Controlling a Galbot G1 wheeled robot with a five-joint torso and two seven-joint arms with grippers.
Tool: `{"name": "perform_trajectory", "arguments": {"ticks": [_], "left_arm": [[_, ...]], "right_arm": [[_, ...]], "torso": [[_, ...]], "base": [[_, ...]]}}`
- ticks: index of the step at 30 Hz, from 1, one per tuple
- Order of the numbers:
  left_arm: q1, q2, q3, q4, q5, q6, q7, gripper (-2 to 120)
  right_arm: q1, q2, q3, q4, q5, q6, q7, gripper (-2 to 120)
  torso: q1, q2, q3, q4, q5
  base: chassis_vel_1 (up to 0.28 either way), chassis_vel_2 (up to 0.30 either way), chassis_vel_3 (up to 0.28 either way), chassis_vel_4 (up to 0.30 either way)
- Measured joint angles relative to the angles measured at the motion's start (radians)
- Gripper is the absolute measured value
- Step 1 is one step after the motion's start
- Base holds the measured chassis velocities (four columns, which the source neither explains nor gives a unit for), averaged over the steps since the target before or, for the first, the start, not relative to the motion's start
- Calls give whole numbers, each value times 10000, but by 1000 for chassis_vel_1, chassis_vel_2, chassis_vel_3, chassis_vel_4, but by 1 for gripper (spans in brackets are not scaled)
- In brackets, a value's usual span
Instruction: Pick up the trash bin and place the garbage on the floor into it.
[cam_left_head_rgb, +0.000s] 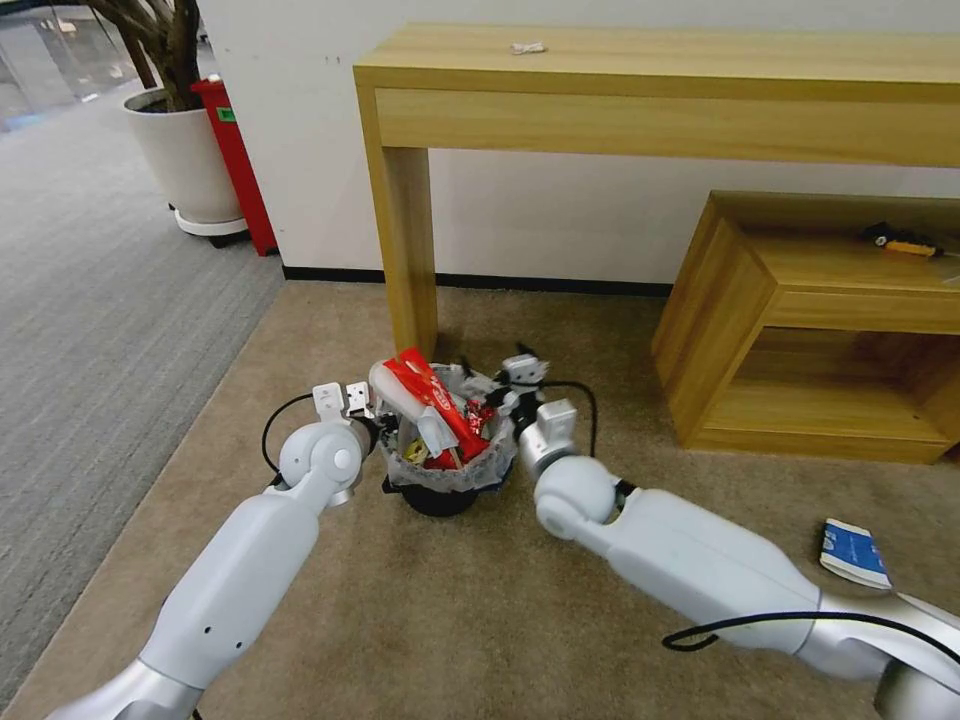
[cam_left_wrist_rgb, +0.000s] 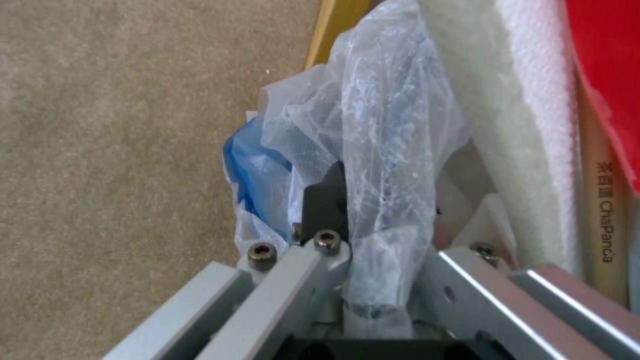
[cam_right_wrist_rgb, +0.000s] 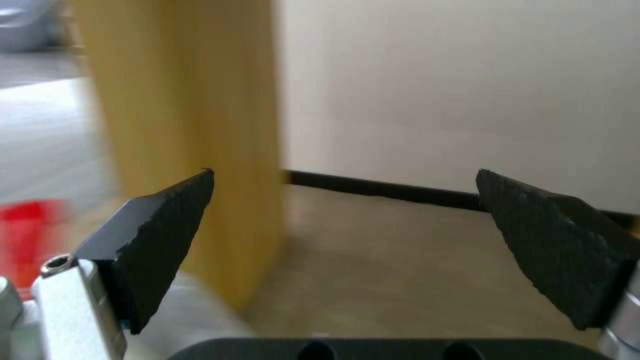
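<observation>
While the trash bin (cam_left_head_rgb: 445, 470) is held at its bagged rim by the left gripper (cam_left_wrist_rgb: 347, 235), the right gripper (cam_right_wrist_rgb: 343, 240) hangs wide-jawed and empty; the blue-white carton (cam_left_head_rgb: 855, 552) on the floor (cam_left_head_rgb: 450, 620) probably needs fetching next.

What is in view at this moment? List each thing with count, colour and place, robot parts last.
bin: one, black with white bag, on the beige floor by the table leg, full.
garbage: red wrappers, white pieces, sticking out of the bin.
carton: one, blue-white, on the floor at right.
table: one, wooden, against the wall; a small white scrap on top.
shelf: one, wooden, low, right; a yellow-black tool on it.
pot: one, white, far left.
red box: one, behind the pot.
left gripper: shut on the bin's rim and bag.
right gripper: open, by the bin's right side.
</observation>
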Motion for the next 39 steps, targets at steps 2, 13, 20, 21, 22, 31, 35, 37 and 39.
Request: {"name": "perform_trajectory", "arguments": {"ticks": [2,13,20,21,22,31,35,37,39], "left_arm": [[12,114,-58,-91,-82,-11,-40,0],[314,555,-330,-497,-275,-42,-125,0],[475,612,-448,-675,-300,-52,-114,0],[510,611,-482,-735,-307,-51,-113,0],[510,611,-482,-735,-307,-51,-113,0],[632,657,-573,-816,-285,-96,-20,0],[634,659,-583,-861,-286,-102,-23,0],[631,669,-583,-886,-299,-102,-36,0],[628,686,-584,-899,-303,-106,-54,0]], "right_arm": [[-409,-371,803,-246,-154,46,81,100],[-3120,-1416,3927,-982,-1276,1023,-187,100],[-4896,-1423,5467,-804,-1766,1389,-384,100],[-5301,-1350,5898,-721,-1935,1469,-427,100],[-5301,-1350,5898,-721,-1935,1469,-427,100],[-7624,-854,7912,-281,-2286,1981,-867,100],[-8121,-681,8391,-244,-2469,2266,-1061,100],[-8201,-594,8481,-250,-2496,2383,-1097,100],[-8217,-555,8513,-274,-2519,2464,-1121,99]], "torso": [[0,1,-1,-2,-2],[-2,1,-2,-2,-3],[-1,1,-2,3,-1],[-1,1,-2,3,4],[-1,1,-2,3,4],[-1,1,-2,-1,2],[-1,1,-2,-2,-3],[-2,1,-2,-1,1],[-1,1,-2,1,-3]], "base": [[0,0,0,0],[0,0,0,0],[0,0,0,0],[0,0,0,0],[0,0,0,0],[0,0,0,0],[0,0,0,0],[0,0,0,0],[0,0,0,0]]}}
